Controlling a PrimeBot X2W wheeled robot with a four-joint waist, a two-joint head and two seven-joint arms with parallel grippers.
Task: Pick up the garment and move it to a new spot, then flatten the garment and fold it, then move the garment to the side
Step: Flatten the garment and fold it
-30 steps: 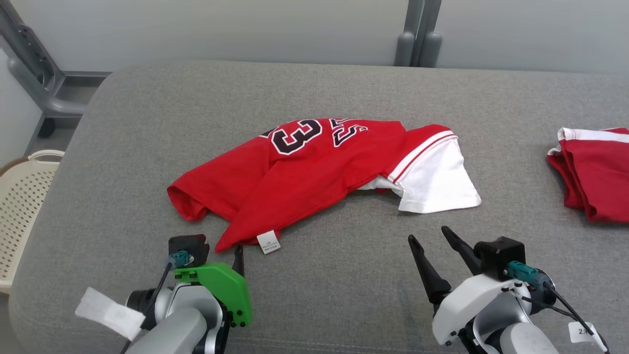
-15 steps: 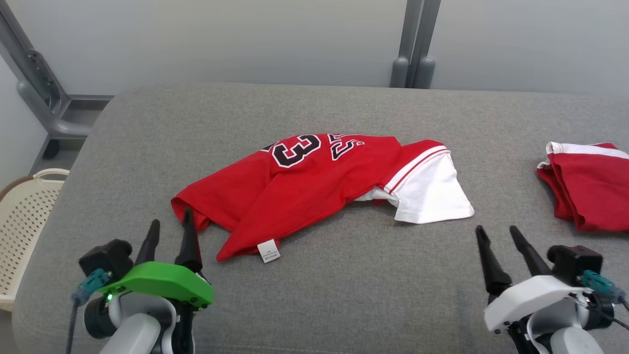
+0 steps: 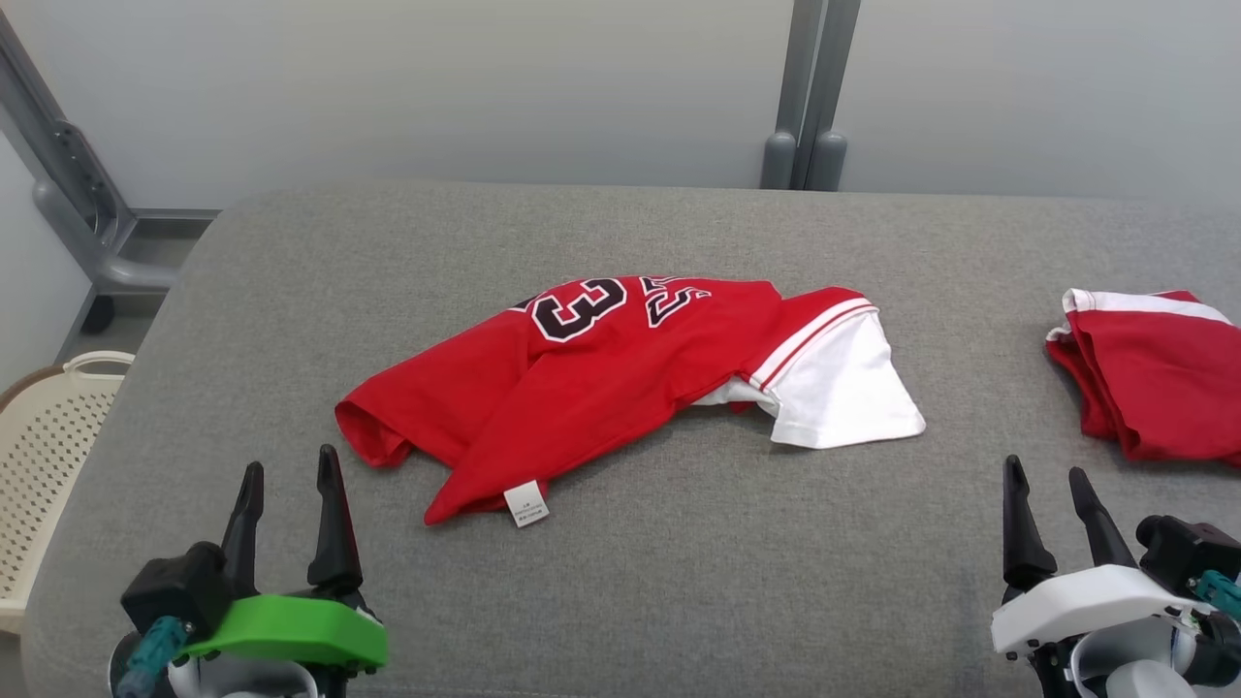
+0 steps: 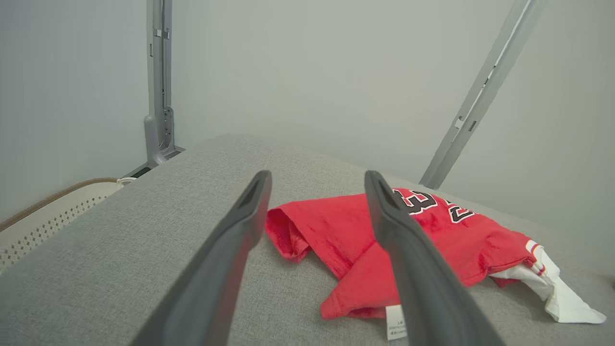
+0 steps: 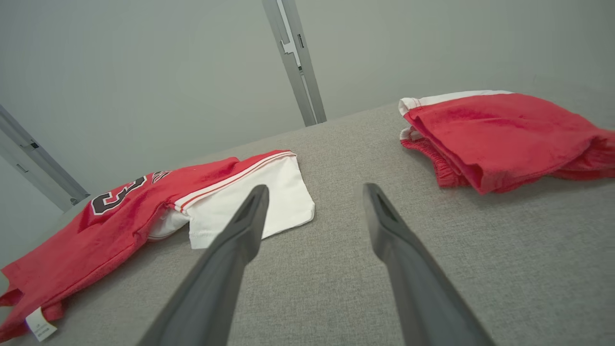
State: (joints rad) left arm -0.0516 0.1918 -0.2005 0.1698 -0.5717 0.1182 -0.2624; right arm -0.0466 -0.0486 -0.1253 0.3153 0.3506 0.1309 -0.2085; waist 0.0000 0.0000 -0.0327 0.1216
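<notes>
A red jersey-style garment lies crumpled on a grey padded worktop, ahead of the left end effector and slightly to its right. That end effector sits near the worktop's front edge, its two dark fingers spread wide and holding nothing. The nearest red fold lies just beyond its fingertips, not touching them. A white care label pokes out of the garment's near edge, to the right of the left end effector. Black-and-white numerals show on the far part of the cloth. A white panel trails toward the right end effector, which is also wide open and empty, with the panel ahead and to its left. A folded red garment rests ahead and to its right. A cream perforated basket stands beside the worktop, left of the left end effector.
</notes>
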